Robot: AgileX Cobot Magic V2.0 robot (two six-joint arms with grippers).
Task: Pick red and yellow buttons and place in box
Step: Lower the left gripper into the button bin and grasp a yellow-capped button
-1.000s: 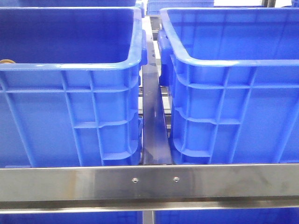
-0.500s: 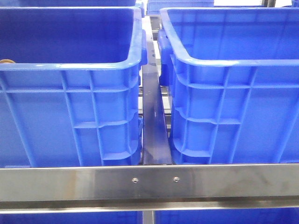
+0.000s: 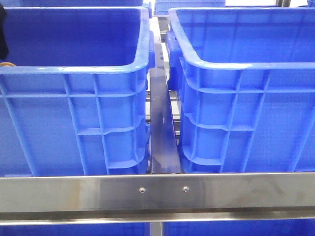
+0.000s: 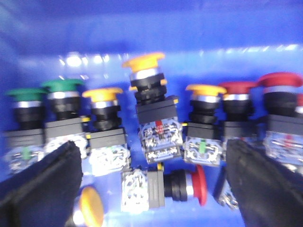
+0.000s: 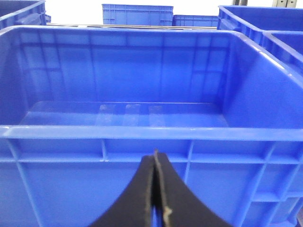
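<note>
In the left wrist view, several mushroom-head push buttons stand inside a blue crate, with yellow (image 4: 142,61), red (image 4: 241,87) and green (image 4: 64,85) caps. One red button (image 4: 199,184) lies on its side between my left gripper's fingers. A yellow cap (image 4: 91,205) lies by the left finger. My left gripper (image 4: 151,189) is open and empty, just above them. My right gripper (image 5: 155,163) is shut and empty, in front of the outer wall of an empty blue box (image 5: 142,132). The front view shows two blue crates, left (image 3: 74,69) and right (image 3: 236,66).
A steel rail (image 3: 157,191) crosses in front of the crates, and a dark metal bar (image 3: 161,128) runs between them. More blue crates (image 5: 137,14) stand behind. A dark part of my left arm (image 3: 2,34) shows at the left crate's edge.
A dark part of my left arm has come into the front view at the top left edge, over the left crate. The crates have not moved.
</note>
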